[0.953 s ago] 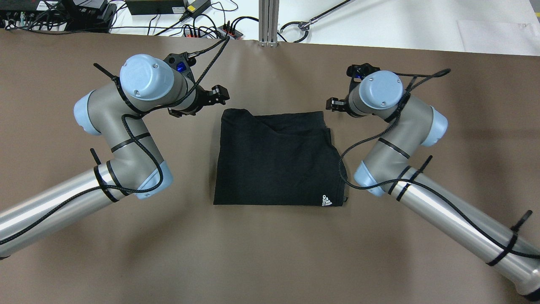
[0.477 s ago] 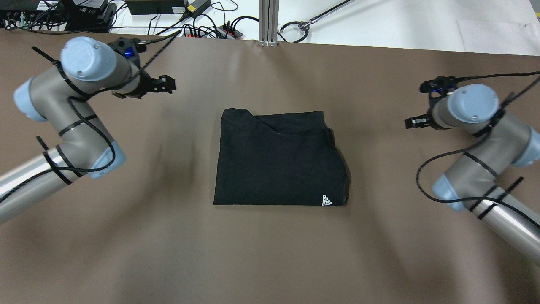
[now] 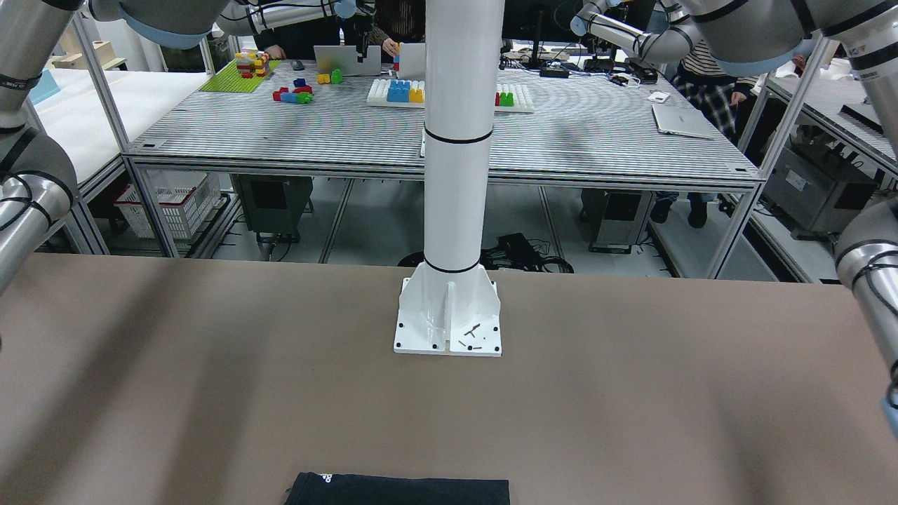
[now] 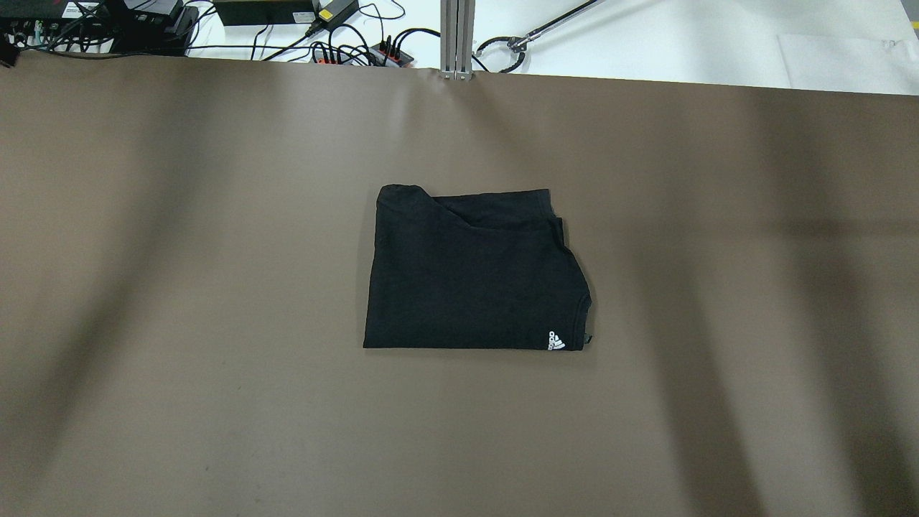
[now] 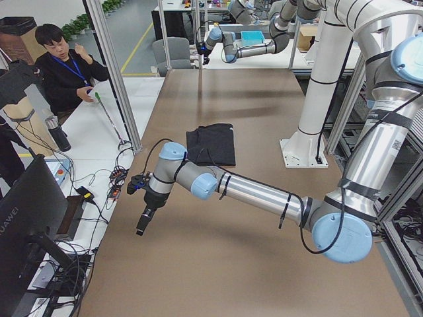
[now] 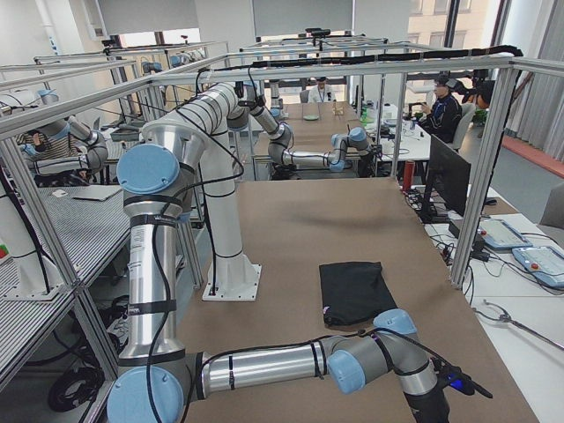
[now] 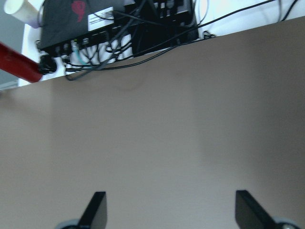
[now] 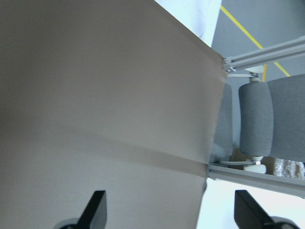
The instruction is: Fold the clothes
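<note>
Clothes [image 4: 470, 276] lie folded at bench [image 4: 215, 402] centre. Left jaws and right jaws wide, empty, over bench near opposite ends, well apart from clothes. Folding looks done; next move probably just parking, no regrasp.

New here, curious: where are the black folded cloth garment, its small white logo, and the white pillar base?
Black folded cloth garment [image 4: 474, 276]: overhead view, middle of cloth.
Small white logo [image 4: 556, 341]: overhead view, the mark's centre.
White pillar base [image 3: 447, 319]: front-facing view, middle of its foot.
</note>
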